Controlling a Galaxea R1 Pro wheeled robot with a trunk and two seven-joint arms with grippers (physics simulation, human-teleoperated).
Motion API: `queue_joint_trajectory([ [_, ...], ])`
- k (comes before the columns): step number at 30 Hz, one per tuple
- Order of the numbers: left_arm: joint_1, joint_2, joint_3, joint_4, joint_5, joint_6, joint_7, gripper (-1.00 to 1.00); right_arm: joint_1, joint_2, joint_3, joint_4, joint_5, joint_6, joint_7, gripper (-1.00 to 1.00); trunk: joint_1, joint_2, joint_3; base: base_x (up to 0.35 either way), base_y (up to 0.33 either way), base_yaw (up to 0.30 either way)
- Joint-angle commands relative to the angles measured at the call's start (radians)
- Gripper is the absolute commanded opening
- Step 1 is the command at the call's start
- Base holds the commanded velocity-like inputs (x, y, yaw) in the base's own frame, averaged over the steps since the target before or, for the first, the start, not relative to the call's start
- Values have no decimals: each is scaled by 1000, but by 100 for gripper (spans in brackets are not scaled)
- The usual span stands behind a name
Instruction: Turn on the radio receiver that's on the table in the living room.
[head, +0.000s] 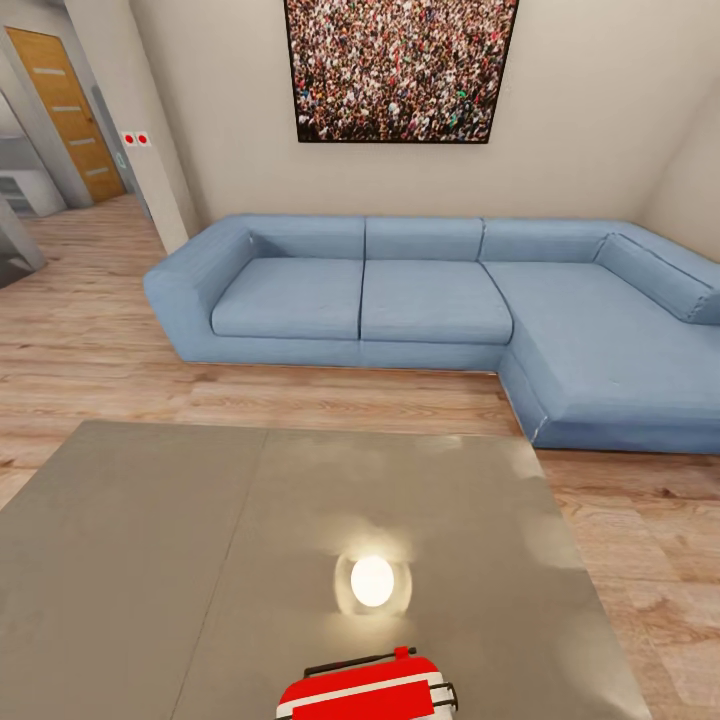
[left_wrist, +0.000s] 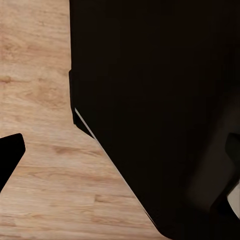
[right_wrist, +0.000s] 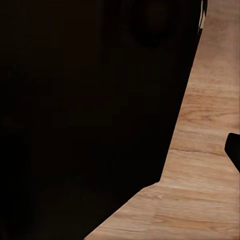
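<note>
I cannot tell if the fingers are open; the red radio (head: 365, 692) sits low on the grey counter (head: 180, 560), bottom middle.

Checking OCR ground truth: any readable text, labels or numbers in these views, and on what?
None readable.
Radio: red with a white stripe, no lettering visible; partly cut off by the frame edge.
Wall picture: a crowd photo, no words.
Wall plate by the doorway: two red dots, no characters legible.
Table, sofa, door: no markings.
Wrist views: dark shapes and wood floor, no text.
</note>
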Motion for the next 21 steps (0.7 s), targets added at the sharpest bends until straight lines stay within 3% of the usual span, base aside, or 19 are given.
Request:
queue_joint_trajectory([
  [1, 0, 0, 0, 0, 0, 0, 0, 100, 0, -1, 0, 0, 0, 0, 0, 100, 0, 0, 0, 0, 0, 0],
  [8, 0, 0, 0, 2, 0, 0, 4, 100, 0, -8, -2, 2, -3, -1, 7, 100, -19, 35, 16, 0, 0, 0],
  [12, 0, 0, 1, 2, 0, 0, 4, 100, 0, -44, -4, 3, -5, -3, 11, 100, -35, 63, 28, 0, 0, 0],
  [21, 0, 0, 1, 2, 0, 0, 5, 100, 0, -67, -6, 1, -8, -2, 14, 100, -69, 126, 56, 0, 0, 0],
])
